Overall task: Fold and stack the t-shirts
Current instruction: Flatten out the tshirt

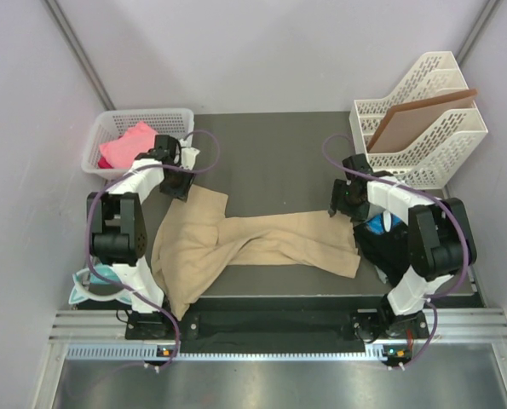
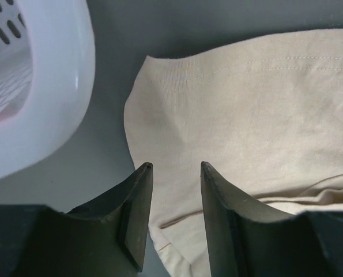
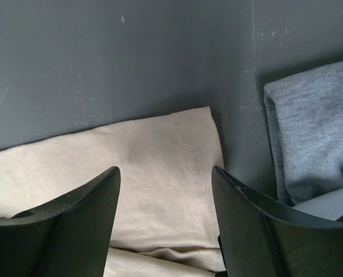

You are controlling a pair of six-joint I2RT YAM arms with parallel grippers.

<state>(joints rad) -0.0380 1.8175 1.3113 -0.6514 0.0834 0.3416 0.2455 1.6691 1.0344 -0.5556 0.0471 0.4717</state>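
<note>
Tan t-shirt (image 1: 253, 243) lies rumpled across the dark table (image 1: 270, 145) between my arms. My left gripper (image 2: 176, 164) and right gripper (image 3: 165, 169) hover over its far corners, fingers apart, holding nothing.

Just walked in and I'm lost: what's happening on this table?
A tan t-shirt lies crumpled and unfolded across the dark table. The left gripper hangs open over its corner beside the white basket, which holds a pink shirt. The right gripper hangs open over the opposite end. Neither grips the cloth.
</note>
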